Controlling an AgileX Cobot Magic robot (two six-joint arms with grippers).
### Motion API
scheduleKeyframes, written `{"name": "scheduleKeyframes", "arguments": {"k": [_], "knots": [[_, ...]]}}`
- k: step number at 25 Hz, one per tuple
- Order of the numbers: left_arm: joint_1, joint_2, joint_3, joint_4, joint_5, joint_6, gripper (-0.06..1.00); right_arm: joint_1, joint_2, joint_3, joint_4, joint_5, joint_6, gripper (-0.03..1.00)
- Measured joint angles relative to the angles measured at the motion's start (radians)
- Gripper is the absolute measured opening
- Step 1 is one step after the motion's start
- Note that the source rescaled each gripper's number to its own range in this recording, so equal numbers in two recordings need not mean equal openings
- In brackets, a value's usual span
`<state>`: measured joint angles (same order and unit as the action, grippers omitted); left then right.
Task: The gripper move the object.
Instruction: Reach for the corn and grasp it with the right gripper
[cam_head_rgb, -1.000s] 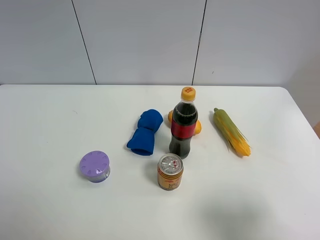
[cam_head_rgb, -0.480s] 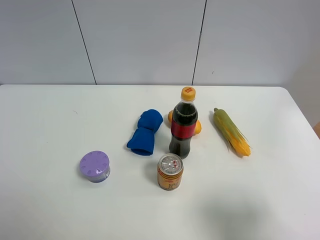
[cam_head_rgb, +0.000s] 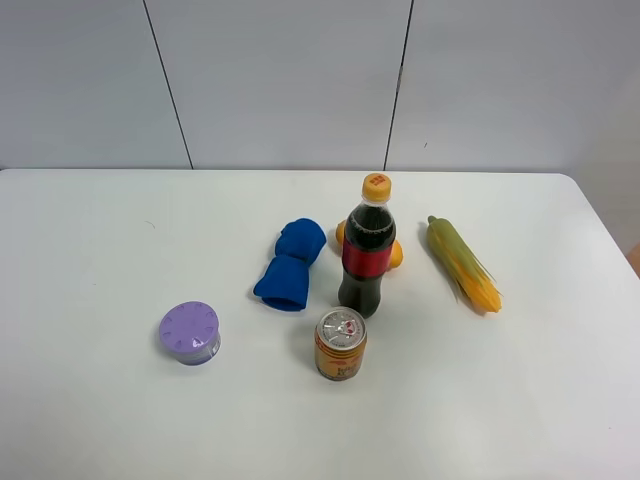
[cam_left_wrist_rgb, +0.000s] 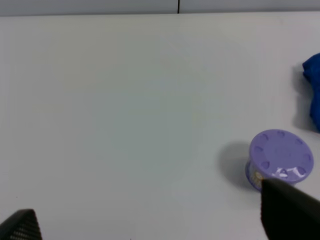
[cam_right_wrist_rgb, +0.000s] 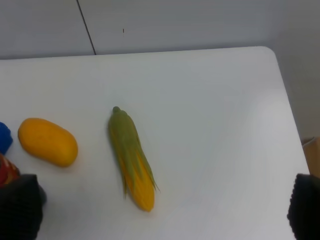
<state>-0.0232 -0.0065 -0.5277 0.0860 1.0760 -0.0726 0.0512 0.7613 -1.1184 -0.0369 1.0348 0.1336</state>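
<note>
The ear of corn (cam_head_rgb: 464, 263) lies on the white table (cam_head_rgb: 100, 240), right of the bottle, green husk end far, yellow kernel end near. It also shows in the right wrist view (cam_right_wrist_rgb: 131, 159), lying alone. My right gripper (cam_right_wrist_rgb: 161, 210) is open, its dark fingertips (cam_right_wrist_rgb: 18, 206) wide apart, above the table on the near side of the corn's yellow end and not touching it. My left gripper (cam_left_wrist_rgb: 150, 226) is open and empty over bare table next to the purple lid. Neither gripper shows in the exterior high view.
A cola bottle (cam_head_rgb: 366, 247) stands mid-table with an orange fruit (cam_right_wrist_rgb: 48, 141) behind it. A blue cloth (cam_head_rgb: 292, 264) lies to its left, a can (cam_head_rgb: 341, 344) in front, a purple round container (cam_head_rgb: 190, 333) at front left. The table's right edge (cam_right_wrist_rgb: 287, 125) is near the corn.
No object has moved. A faint shadow on the table at the front right has faded.
</note>
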Motion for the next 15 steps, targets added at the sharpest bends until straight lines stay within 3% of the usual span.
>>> {"name": "scheduleKeyframes", "arguments": {"k": [6, 15], "knots": [[0.0, 0.0, 0.0, 0.0, 0.0, 0.0, 1.0, 0.0, 0.412, -0.186, -0.008, 0.015, -0.001, 1.0], [0.0, 0.0, 0.0, 0.0, 0.0, 0.0, 1.0, 0.041, 0.827, -0.227, 0.06, -0.012, -0.102, 1.0]]}}
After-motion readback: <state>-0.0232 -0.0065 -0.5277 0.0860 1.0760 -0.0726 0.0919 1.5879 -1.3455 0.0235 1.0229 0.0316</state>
